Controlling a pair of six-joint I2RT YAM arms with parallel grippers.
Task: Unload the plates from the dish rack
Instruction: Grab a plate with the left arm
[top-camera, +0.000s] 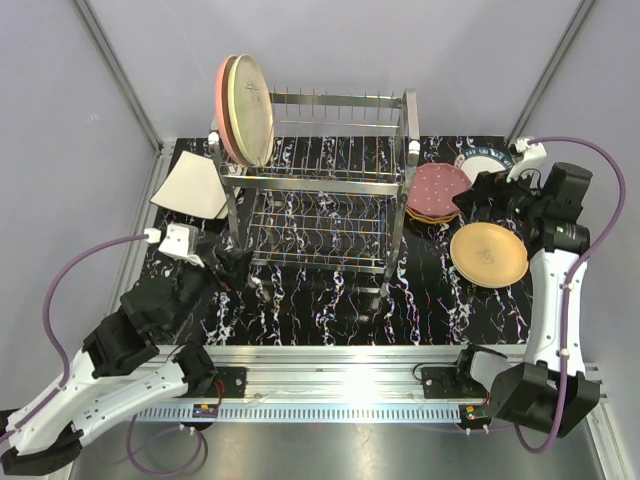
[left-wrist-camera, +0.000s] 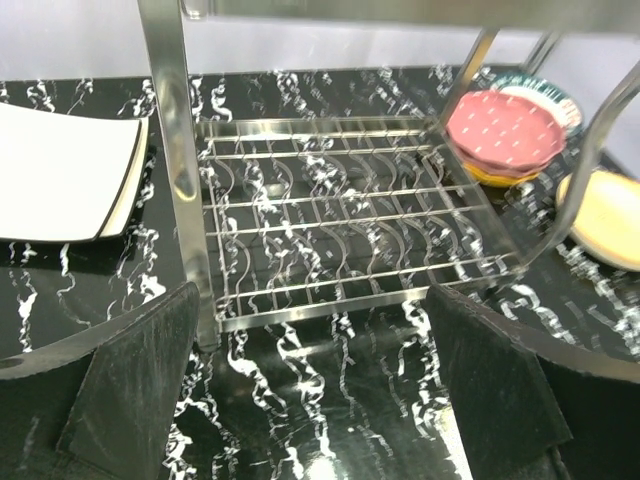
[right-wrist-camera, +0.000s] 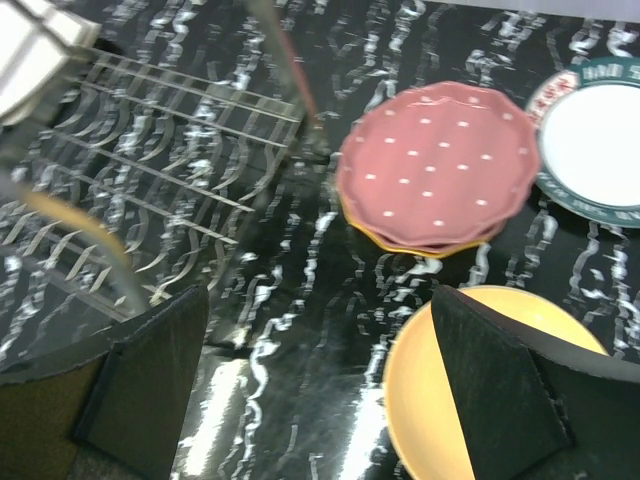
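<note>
The silver wire dish rack (top-camera: 330, 190) stands mid-table. Three plates stand upright at its top left end, a pink one (top-camera: 222, 100), a brown one and a cream one (top-camera: 250, 108). My left gripper (top-camera: 238, 270) is raised at the rack's front left leg, open and empty; its view (left-wrist-camera: 315, 370) looks into the bare lower shelf (left-wrist-camera: 340, 210). My right gripper (top-camera: 478, 198) hovers open right of the rack, between the maroon dotted plate stack (right-wrist-camera: 435, 165) and the tan plate (right-wrist-camera: 420, 390). Its jaws (right-wrist-camera: 320, 380) hold nothing.
A squarish white plate (top-camera: 190, 185) lies on the table left of the rack. A white plate with a teal rim (top-camera: 487, 160) lies at the back right, behind the maroon stack (top-camera: 437, 190) and the tan plate (top-camera: 488, 254). Cage posts stand at the back corners.
</note>
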